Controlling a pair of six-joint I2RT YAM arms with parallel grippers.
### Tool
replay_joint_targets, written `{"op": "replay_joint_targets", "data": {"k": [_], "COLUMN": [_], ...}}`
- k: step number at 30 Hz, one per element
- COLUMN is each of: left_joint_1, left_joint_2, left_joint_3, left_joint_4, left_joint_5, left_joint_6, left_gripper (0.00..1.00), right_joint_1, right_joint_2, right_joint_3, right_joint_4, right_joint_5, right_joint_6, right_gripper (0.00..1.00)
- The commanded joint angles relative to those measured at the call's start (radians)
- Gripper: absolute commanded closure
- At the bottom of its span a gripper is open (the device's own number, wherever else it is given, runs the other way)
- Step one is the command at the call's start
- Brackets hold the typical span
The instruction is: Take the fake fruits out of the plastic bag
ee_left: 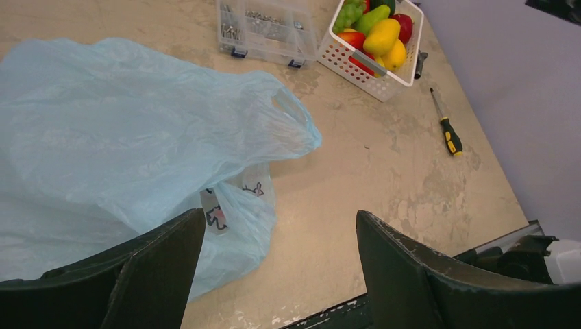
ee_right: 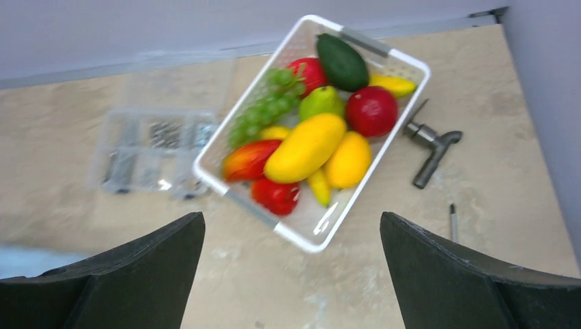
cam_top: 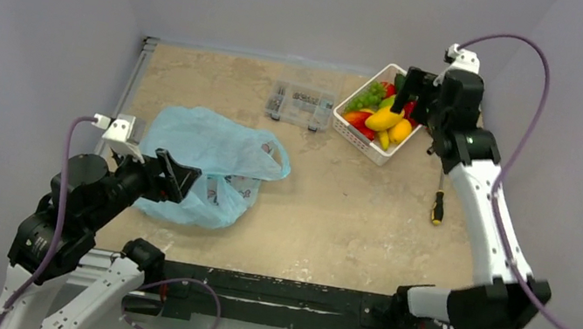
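Poises left end effector (ee_left: pixel 277 233), agape and empty, at crinkly light-blue plastic bag (ee_left: pixel 123 123), seemingly to reach in; right end effector (ee_right: pixel 291 226) likewise above far-right white plastic basket (ee_right: pixel 312 236).

Light is soft and even in all three views, falling from overhead, with no hard glare. In the top view the bench (cam_top: pixel 334 207) is uniformly lit, and only a faint shadow hugs the plastic bag (cam_top: pixel 210 152). The left wrist view is sharp; the bag's crinkles carry a mild sheen, and the left fingers (ee_left: pixel 151 274) sit dark and underlit at the bottom edge. The right wrist view is smeared by motion blur: the clear parts box (ee_right: pixel 154 147) is ghosted and the white basket (ee_right: pixel 322 226) has soft edges (the colours inside still read vividly). The right fingers (ee_right: pixel 137 274) are near-black silhouettes.
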Motion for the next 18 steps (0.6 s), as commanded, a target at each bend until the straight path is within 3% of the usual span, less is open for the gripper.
{"op": "replay_joint_targets", "data": {"k": [1, 9, 18], "left_joint_1": [0.004, 0.004, 0.004], "left_joint_2": [-0.050, -0.169, -0.254], "left_joint_3": [0.029, 0.033, 0.073], "left_joint_4": [0.028, 0.018, 0.001], "left_joint_5": [-0.105, -0.226, -0.308], "left_joint_6": [-0.005, -0.008, 0.033], "left_gripper": [0.19, 0.19, 0.19], "right_joint_1": [0.017, 0.016, 0.017], "right_joint_2": [-0.270, -0.691, -0.948], "right_joint_3": [-0.195, -0.328, -0.361], "right_joint_4": [0.023, -0.105, -0.198], "right_joint_5": [-0.151, -0.126, 0.044], "right_joint_6": [0.047, 0.095, 0.167], "right_gripper": [0.01, 0.01, 0.01]}}
